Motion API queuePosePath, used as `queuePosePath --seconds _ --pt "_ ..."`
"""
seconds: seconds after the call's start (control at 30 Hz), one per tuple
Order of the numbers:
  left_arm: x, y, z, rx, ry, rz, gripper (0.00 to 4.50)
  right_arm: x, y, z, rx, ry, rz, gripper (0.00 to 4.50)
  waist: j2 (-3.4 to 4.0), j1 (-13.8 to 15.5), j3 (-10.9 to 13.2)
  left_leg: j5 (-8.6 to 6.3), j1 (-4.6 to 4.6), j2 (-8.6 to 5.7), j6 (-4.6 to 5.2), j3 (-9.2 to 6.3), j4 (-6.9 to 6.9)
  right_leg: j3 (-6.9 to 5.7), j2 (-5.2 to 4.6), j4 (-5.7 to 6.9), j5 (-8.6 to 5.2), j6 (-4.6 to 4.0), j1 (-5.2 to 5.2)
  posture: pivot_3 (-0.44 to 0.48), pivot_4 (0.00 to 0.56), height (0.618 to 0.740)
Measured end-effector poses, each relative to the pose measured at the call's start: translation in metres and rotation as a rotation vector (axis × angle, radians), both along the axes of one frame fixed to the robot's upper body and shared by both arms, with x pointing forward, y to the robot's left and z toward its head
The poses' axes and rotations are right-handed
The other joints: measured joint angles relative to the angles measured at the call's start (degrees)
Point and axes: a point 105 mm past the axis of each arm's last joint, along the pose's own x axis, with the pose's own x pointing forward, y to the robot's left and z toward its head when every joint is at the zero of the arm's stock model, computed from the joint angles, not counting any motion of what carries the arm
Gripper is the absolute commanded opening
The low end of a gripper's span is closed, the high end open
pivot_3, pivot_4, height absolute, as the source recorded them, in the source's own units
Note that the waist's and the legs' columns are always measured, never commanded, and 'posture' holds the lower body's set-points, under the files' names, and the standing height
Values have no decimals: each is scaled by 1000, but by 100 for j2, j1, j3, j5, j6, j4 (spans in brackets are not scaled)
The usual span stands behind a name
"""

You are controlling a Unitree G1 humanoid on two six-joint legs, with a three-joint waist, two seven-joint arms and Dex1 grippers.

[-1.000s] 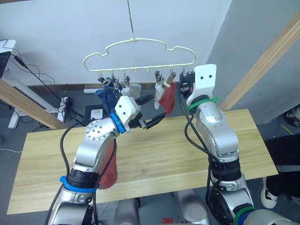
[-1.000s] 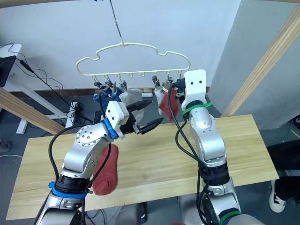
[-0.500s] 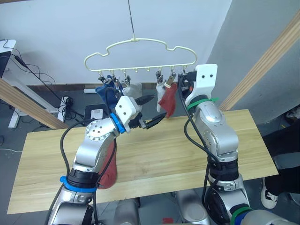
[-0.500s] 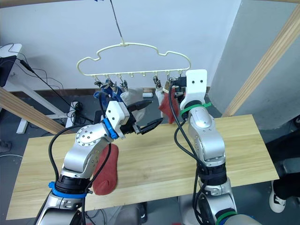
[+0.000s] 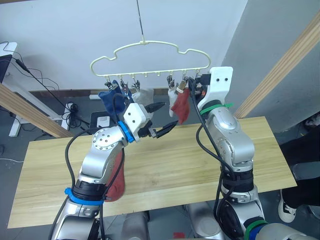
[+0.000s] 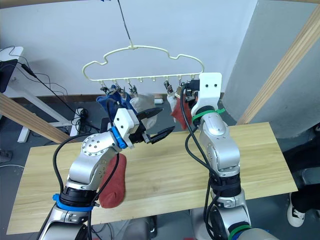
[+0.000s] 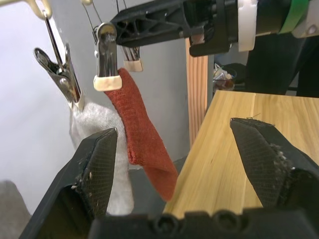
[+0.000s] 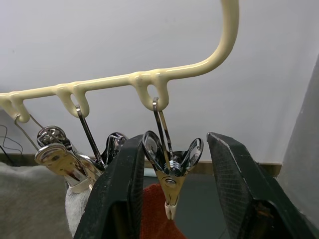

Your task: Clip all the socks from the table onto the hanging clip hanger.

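The pale-yellow clip hanger (image 5: 150, 55) hangs on a wire above the table (image 5: 170, 165). Clipped to it are a blue sock (image 5: 111, 99), a grey sock (image 5: 143, 95) and, by its toe, a rust-red sock (image 5: 181, 107), with another grey sock (image 7: 94, 129) beside the red one. On the table lies a second rust-red sock (image 5: 118, 175), partly hidden behind my left arm. My left gripper (image 5: 167, 115) is open and empty, held in the air just short of the hung red sock. My right gripper (image 8: 174, 144) is open, its fingers straddling an empty metal clip (image 8: 170, 167) at the hanger's right end.
Thick light wooden poles slant up at the right (image 5: 280, 65) and at the left (image 5: 30, 112). Cables and a power strip (image 5: 70, 107) lie on the floor behind the table. The table's right half is bare wood.
My right gripper has turned a little and shifted slightly at the hanger's end clip. The hung socks have swayed a little. My left arm has stayed in place.
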Motion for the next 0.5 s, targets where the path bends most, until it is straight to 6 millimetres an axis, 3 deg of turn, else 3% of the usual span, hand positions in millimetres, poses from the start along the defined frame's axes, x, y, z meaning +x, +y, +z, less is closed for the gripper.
queuePosePath --seconds 0.5 --pt "1 0 -1 1 3 2 3995 0 2 -1 9 10 12 2026 0 1 0 0 0 0 0 0 0 0 0 0 0 0 0 -247 275 740"
